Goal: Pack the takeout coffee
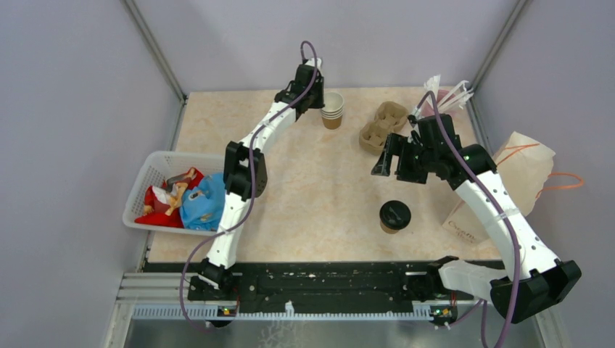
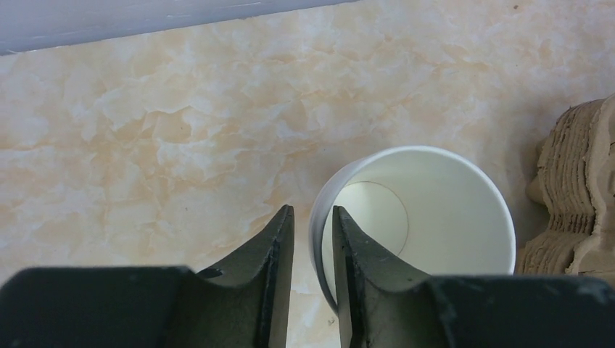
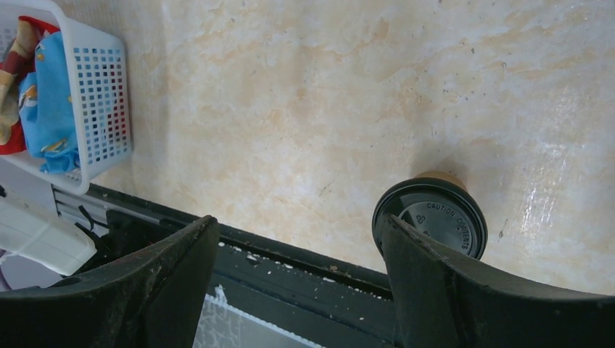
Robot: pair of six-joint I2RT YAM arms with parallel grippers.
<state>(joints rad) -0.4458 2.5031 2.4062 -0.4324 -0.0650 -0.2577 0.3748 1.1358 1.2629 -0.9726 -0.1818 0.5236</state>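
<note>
A brown paper coffee cup with a black lid (image 1: 394,215) stands on the table's near right part. It also shows in the right wrist view as the lidded cup (image 3: 439,214), just beyond my right finger. My right gripper (image 1: 386,161) (image 3: 297,219) hangs above the table, open and empty. At the far middle stands an open brown cup (image 1: 333,110), cream inside (image 2: 435,210), apparently nested in others. My left gripper (image 1: 317,101) (image 2: 312,210) straddles its left rim, one finger outside and one inside. The jaws stand narrowly apart, with a gap showing between the outer finger and the wall.
A brown pulp cup carrier (image 1: 382,127) (image 2: 573,196) lies right of the open cup. To its right stands a pink cup of wrapped sticks (image 1: 435,101). A paper bag (image 1: 511,174) lies at the right edge. A white basket (image 1: 156,163) (image 3: 101,94) of colourful items sits at the left.
</note>
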